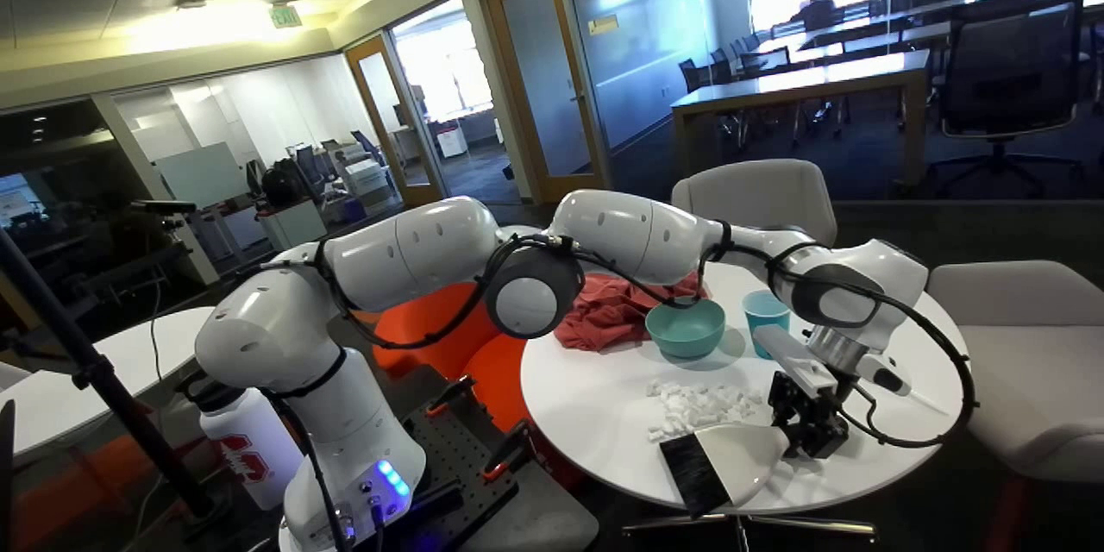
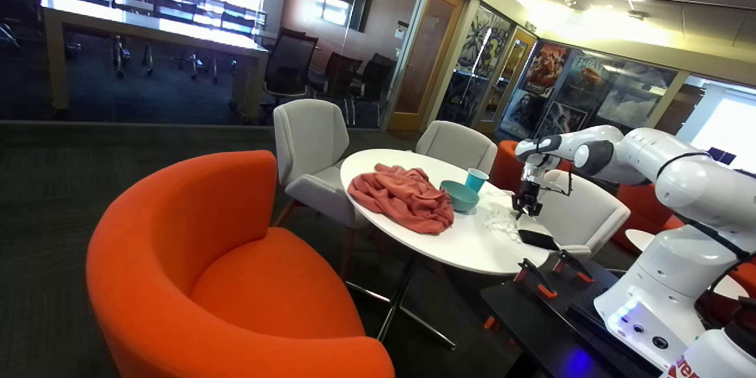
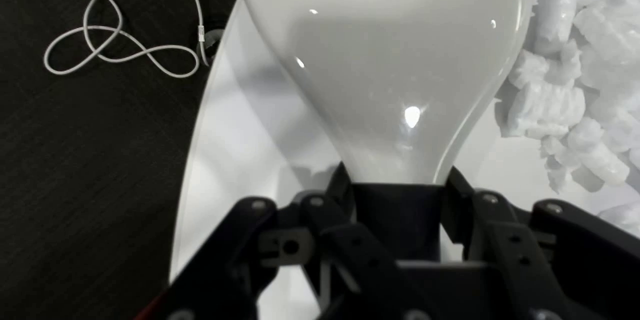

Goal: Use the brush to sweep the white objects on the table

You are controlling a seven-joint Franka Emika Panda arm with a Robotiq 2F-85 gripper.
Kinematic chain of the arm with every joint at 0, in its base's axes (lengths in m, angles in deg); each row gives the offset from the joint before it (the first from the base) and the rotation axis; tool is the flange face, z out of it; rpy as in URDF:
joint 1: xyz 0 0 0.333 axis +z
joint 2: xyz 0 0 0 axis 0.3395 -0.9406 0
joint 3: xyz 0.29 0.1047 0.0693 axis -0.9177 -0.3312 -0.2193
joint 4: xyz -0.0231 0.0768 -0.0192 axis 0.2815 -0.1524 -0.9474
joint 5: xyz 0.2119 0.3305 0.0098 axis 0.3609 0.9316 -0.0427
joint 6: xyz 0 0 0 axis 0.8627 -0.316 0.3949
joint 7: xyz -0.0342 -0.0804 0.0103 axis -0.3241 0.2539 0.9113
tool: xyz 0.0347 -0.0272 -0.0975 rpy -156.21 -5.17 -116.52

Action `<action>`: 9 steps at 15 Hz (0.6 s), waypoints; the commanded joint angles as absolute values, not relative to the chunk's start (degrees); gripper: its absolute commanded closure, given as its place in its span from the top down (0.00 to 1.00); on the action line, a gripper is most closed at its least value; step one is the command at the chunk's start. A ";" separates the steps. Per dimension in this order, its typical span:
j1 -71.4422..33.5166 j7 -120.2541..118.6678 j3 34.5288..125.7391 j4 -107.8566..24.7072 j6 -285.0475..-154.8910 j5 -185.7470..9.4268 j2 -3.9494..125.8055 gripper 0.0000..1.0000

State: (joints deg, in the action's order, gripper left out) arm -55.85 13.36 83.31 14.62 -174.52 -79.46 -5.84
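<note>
On a round surface (image 1: 580, 414), white foam pieces (image 1: 700, 407) lie clustered near a teal bowl (image 1: 686, 332); just beside them, the black tool (image 3: 398, 187) pinches a white, black-bristled brush (image 1: 735, 459).

Count one gripper (image 3: 398, 181), one brush (image 1: 738, 457), one teal bowl (image 1: 686, 338), one blue cup (image 1: 764, 321), one red cloth (image 2: 407, 198) and one white bottle (image 1: 243, 438). In an exterior view, count three pale chairs (image 2: 310, 133). For white pieces (image 1: 699, 407), put down many (heaped too closely for an exact tally).

The jaws clasp the brush (image 1: 733, 461) just beside the white pieces (image 1: 703, 407) on the round table (image 1: 586, 410).
</note>
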 commanded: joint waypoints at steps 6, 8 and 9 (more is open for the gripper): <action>-54.66 12.42 84.42 15.32 -169.67 -81.29 -1.26 0.14; -54.86 12.73 84.17 15.56 -167.45 -81.11 0.00 0.03; -54.93 12.81 84.09 15.58 -166.38 -81.03 0.59 0.00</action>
